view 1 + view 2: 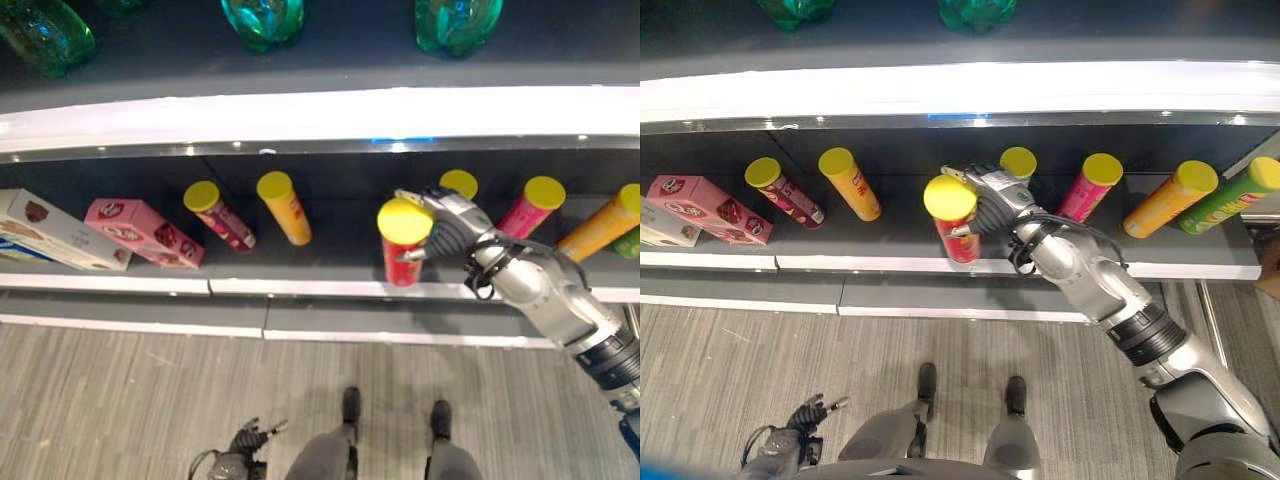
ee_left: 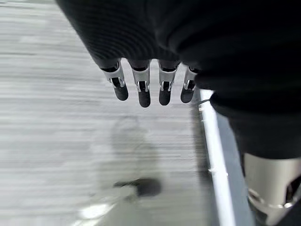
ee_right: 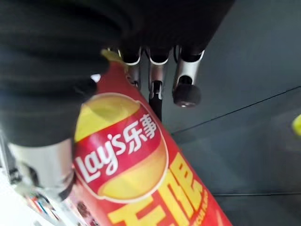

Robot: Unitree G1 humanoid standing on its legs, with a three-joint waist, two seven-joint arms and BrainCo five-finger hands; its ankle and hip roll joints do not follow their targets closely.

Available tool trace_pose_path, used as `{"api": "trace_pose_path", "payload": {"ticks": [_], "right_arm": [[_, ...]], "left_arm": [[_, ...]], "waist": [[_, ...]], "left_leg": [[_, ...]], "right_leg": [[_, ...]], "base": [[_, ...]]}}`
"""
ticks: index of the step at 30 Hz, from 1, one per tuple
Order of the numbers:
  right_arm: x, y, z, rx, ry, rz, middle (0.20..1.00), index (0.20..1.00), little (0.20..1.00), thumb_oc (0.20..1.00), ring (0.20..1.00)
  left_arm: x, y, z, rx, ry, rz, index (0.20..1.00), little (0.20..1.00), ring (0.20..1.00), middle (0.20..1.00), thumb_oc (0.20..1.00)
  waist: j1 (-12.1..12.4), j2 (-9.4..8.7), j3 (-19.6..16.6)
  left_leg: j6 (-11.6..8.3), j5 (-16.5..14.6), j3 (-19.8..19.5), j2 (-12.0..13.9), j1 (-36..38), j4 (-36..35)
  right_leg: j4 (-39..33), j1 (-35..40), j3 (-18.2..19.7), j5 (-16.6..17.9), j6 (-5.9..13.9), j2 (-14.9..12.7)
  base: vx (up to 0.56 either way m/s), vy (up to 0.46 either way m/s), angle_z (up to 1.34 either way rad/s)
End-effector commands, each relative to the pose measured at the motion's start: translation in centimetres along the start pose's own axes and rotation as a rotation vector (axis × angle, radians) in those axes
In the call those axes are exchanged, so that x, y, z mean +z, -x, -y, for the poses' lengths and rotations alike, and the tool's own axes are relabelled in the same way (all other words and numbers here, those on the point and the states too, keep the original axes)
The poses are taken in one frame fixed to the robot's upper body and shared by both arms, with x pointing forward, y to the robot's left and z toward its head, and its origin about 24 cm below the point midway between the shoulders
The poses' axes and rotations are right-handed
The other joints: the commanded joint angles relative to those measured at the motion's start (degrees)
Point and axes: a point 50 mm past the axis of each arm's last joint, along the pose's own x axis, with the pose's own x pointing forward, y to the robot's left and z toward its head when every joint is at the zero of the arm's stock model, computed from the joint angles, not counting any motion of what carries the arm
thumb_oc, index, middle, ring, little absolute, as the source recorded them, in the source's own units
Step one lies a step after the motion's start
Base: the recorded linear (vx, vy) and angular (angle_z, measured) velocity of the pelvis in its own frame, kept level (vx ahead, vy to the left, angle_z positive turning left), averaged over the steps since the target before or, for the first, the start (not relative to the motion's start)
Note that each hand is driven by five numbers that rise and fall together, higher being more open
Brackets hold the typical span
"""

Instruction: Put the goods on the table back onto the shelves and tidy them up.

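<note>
- My right hand [image 1: 992, 200] is at mid-frame in the eye views, fingers curled round a red can [image 1: 956, 228] with a yellow lid, which I hold up above the front edge of the shelf [image 1: 890, 262].
- In the right wrist view the red can [image 3: 141, 169] lies against my palm, with the fingers [image 3: 186, 89] past it.
- Just behind the hand is another yellow-lidded can [image 1: 1019, 162], mostly hidden by it; I cannot tell its colour.
- Right of the hand are a pink can [image 1: 1086, 188], an orange can [image 1: 1168, 200] and a green can [image 1: 1230, 198].
- Left of it are a yellow can [image 1: 851, 184], a dark red can [image 1: 783, 192] and a pink box [image 1: 708, 208].
- Green bottles [image 1: 262, 20] sit on the upper shelf, along the top of the frame.
- My left hand [image 2: 150, 82] hangs over the floor [image 2: 56, 132], fingers straight and holding nothing.
</note>
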Motion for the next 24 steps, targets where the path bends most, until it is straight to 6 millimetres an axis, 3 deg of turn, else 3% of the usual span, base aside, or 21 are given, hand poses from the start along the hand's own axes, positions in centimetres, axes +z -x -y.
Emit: {"api": "trace_pose_path", "payload": {"ticks": [1, 6, 12, 14, 24], "right_arm": [[1.9, -2.0, 2.1, -0.122, 0.103, 0.114, 0.200, 0.200, 0.200, 0.200, 0.200], [1.0, -4.1, 1.8, -0.201, 0.186, 0.061, 0.200, 0.200, 0.200, 0.200, 0.200], [0.8, -6.3, 3.5, -0.320, 0.286, 0.039, 0.200, 0.200, 0.200, 0.200, 0.200], [-0.4, -6.9, 4.5, -0.368, 0.336, -0.015, 0.200, 0.200, 0.200, 0.200, 0.200], [-3.2, -6.4, 7.2, -0.473, 0.404, -0.147, 0.200, 0.200, 0.200, 0.200, 0.200]], "left_arm": [[1.3, -0.4, -0.8, 0.036, -0.039, 0.032, 1.000, 1.000, 1.000, 1.000, 1.000], [2.8, -0.5, 0.1, 0.032, -0.039, 0.092, 1.000, 1.000, 1.000, 1.000, 1.000], [3.4, -0.5, 0.5, 0.035, -0.032, 0.122, 1.000, 1.000, 1.000, 1.000, 1.000], [4.1, -0.6, 0.5, 0.041, -0.031, 0.152, 1.000, 1.000, 1.000, 1.000, 1.000], [5.2, -0.5, 1.2, 0.015, -0.046, 0.199, 1.000, 1.000, 1.000, 1.000, 1.000]], "waist": [[1.54, -0.88, -2.06], [3.55, -0.36, 0.16], [6.13, 0.67, 2.02], [7.77, 1.69, 3.00], [9.16, 3.47, 3.67]], "left_leg": [[-4.48, -2.06, 2.34, 4.97, 0.42, 0.75], [-4.67, -1.13, 0.85, 4.81, -1.79, 0.75], [-4.83, -0.15, -0.71, 4.40, -4.36, 0.75], [-4.79, 0.41, -1.80, 3.79, -5.91, 0.75], [-4.92, 1.21, -3.64, 2.83, -8.81, 0.75]], "right_leg": [[3.01, -1.88, -0.37, 0.81, 2.07, -4.16], [3.21, -2.91, -1.20, 0.77, 2.04, -4.27], [3.27, -3.91, -2.56, 1.07, 2.04, -4.61], [3.50, -4.56, -3.65, 1.23, 2.28, -5.23], [3.21, -5.67, -5.45, 1.64, 2.57, -6.03]], "base": [[0.02, -0.026, 0.08], [-0.02, -0.029, 0.16], [0.00, -0.016, 0.21], [0.00, -0.005, 0.19], [0.01, -0.002, 0.16]]}}
